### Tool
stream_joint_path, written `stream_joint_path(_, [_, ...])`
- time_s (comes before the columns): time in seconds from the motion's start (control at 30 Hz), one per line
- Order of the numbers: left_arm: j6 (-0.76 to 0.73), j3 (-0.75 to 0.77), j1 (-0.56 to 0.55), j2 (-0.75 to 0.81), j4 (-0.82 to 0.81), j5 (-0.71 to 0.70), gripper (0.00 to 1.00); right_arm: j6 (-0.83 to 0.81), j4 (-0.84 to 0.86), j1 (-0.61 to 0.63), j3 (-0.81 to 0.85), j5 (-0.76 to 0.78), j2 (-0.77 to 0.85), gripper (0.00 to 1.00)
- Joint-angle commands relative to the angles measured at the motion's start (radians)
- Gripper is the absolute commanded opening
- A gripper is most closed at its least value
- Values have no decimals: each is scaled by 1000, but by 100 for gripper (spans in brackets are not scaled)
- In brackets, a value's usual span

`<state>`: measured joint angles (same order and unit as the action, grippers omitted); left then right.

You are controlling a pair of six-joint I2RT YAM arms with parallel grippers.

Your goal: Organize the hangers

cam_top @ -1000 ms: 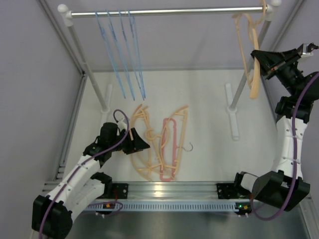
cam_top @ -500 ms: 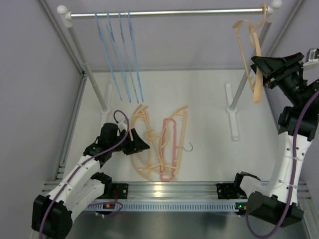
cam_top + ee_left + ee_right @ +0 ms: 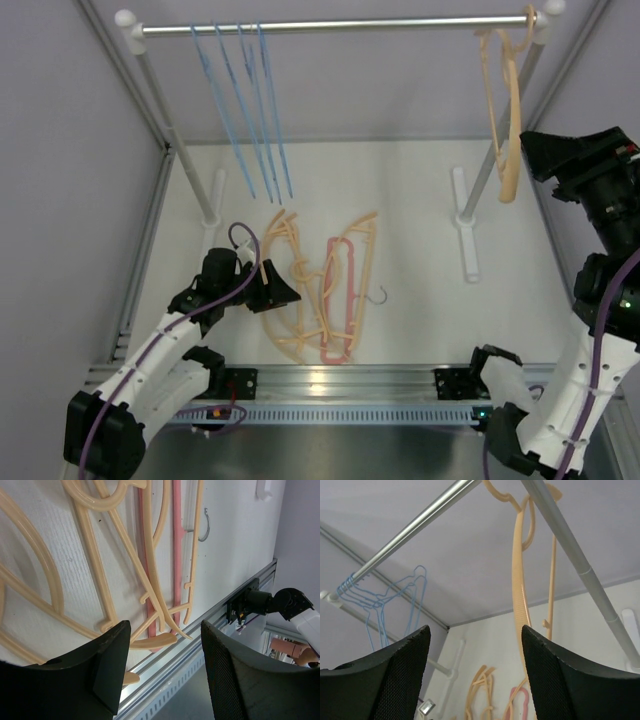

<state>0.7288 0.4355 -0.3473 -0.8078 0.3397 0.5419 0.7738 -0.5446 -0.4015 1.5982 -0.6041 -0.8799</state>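
Far left: left jaws spread, empty, low over the near-left edge of the peach pile on the bench.
Four blue wire hangers hang at the left of the rail.
Pink-red hanger lies in the pile, overlapped by peach ones.
Rail's right end: one peach hanger hung close to the post; right jaws spread, empty, just beside it.
Risks: the pile looks interlocked, so lifting one hanger may drag its neighbours. A nudge from the right jaws could knock the hung one off.
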Motion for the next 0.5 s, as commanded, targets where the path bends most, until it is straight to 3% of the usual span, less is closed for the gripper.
stream_joint_path(0.0, [-20,-1,-2,10,-50,16,63,-162,-161,41,101,79,15,71])
stream_joint_path(0.47, [1,45,-1,-24,-62,-8,63,-189,-227,186,262,50,-86,66])
